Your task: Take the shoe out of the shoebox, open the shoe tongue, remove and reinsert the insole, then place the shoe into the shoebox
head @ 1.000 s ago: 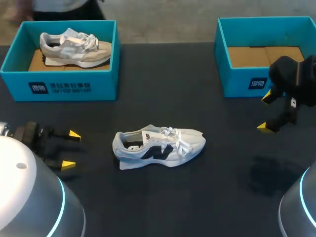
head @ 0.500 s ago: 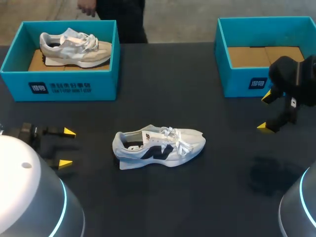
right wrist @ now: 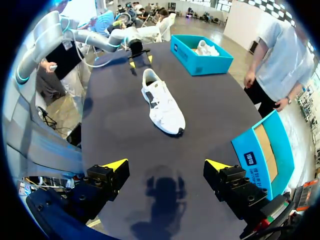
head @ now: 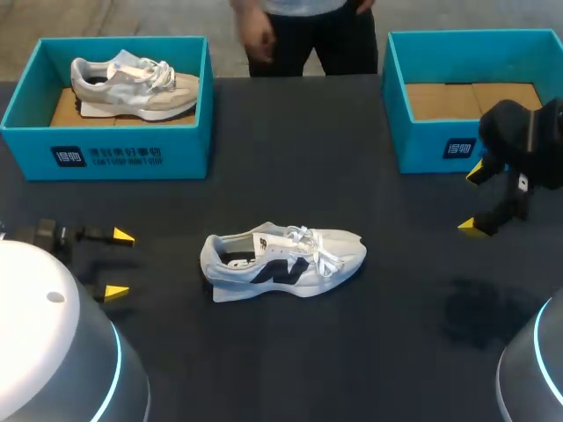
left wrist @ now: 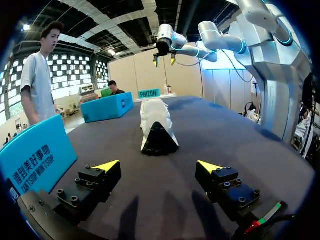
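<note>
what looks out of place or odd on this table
Nothing spilled or damaged. The white sneaker with a dark side logo stands upright on the black table, outside both boxes; the right blue cardboard shoebox holds no shoe, the left blue cardboard shoebox a beige sneaker.

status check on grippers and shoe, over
Left gripper open, empty, facing shoe heel. Right gripper open, empty, beside empty box. That shoe upright on table, outside box. Nothing between grippers and it.

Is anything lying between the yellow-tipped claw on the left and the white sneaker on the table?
No. Only bare black tabletop lies between the left gripper and the white-and-black sneaker, clearest in the head view.
</note>
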`<state>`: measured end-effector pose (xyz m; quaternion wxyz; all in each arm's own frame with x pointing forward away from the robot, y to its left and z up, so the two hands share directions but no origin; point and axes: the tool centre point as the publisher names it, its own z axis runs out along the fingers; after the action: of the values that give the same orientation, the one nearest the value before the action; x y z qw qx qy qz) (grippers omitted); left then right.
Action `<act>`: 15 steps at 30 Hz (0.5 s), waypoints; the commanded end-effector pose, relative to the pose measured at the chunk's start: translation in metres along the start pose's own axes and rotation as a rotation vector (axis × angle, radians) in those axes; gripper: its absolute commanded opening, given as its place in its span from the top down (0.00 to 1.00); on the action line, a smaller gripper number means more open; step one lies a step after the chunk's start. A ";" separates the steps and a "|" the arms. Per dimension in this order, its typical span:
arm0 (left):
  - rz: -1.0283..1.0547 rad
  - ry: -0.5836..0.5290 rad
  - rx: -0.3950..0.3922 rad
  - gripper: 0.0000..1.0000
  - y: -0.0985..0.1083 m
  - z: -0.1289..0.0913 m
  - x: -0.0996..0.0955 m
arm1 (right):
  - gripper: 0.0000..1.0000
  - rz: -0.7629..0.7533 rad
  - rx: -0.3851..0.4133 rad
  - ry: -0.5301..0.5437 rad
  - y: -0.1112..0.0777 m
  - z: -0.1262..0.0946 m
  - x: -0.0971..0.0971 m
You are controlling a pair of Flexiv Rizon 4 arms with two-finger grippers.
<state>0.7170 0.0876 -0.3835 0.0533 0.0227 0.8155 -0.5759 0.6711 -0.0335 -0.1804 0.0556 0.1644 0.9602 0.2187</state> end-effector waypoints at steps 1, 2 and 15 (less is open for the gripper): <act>0.001 -0.002 -0.002 0.00 0.000 0.000 0.001 | 0.00 0.001 0.003 0.002 0.001 0.001 -0.001; 0.001 -0.002 -0.002 0.00 0.000 0.000 0.001 | 0.00 0.001 0.003 0.002 0.001 0.001 -0.001; -0.026 -0.103 -0.025 0.00 -0.010 0.015 -0.003 | 0.00 0.001 0.003 0.002 0.001 0.001 -0.001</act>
<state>0.7257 0.0771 -0.3799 0.0737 -0.0086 0.8176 -0.5710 0.6711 -0.0335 -0.1804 0.0556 0.1643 0.9603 0.2186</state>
